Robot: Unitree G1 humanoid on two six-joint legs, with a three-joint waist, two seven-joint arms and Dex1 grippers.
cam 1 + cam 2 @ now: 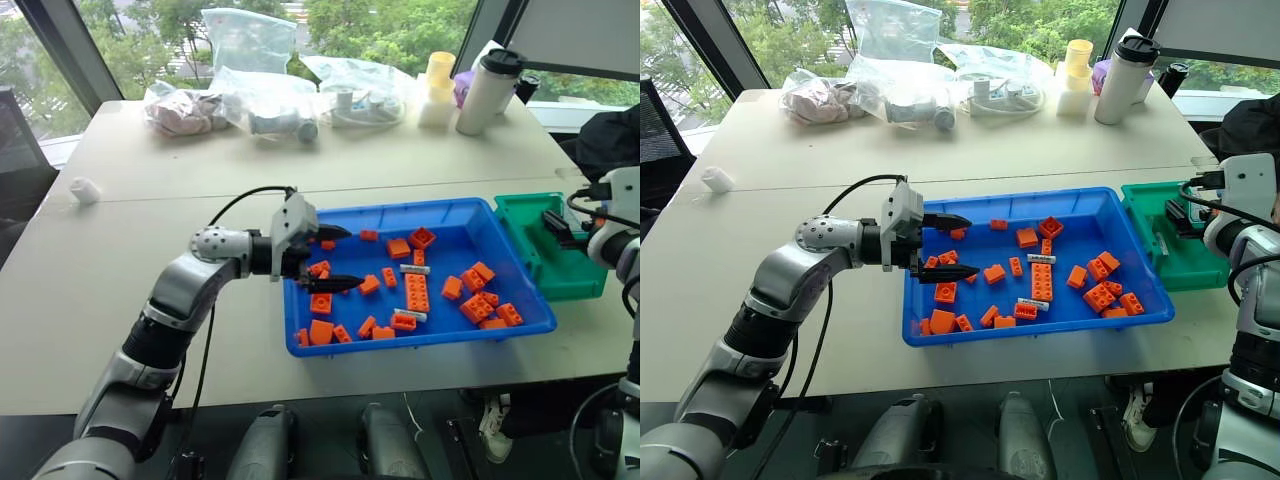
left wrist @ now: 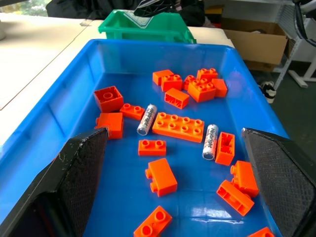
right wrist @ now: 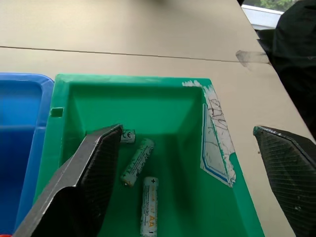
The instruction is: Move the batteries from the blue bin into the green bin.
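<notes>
So two slim silvery batteries (image 2: pixel 146 119) are left in the big shallow bright blue plastic tray (image 1: pixel 470 213), lying in among a scatter of orange toy building bricks (image 1: pixel 417 292). One sits beside the long flat brick, the other (image 2: pixel 210 141) a bit further along on that brick's other side. Three more batteries (image 3: pixel 138 161) are already down in the small deep teal-green plastic bin (image 3: pixel 217 212), which stands on the pale worktop (image 1: pixel 120 260) right against the tray's end.

The right hand (image 3: pixel 187 182) hovers over the green bin with its black fingers wide apart and nothing between them, so I'd say a drop-off is done. The left hand (image 1: pixel 338 257) is over the near end of the tray, fingers spread, empty too.

Next pick looks like the right hand's job: go down onto one battery and close along its narrow side without catching the bricks right beside it. Tight squeeze, could easily nudge it away.
</notes>
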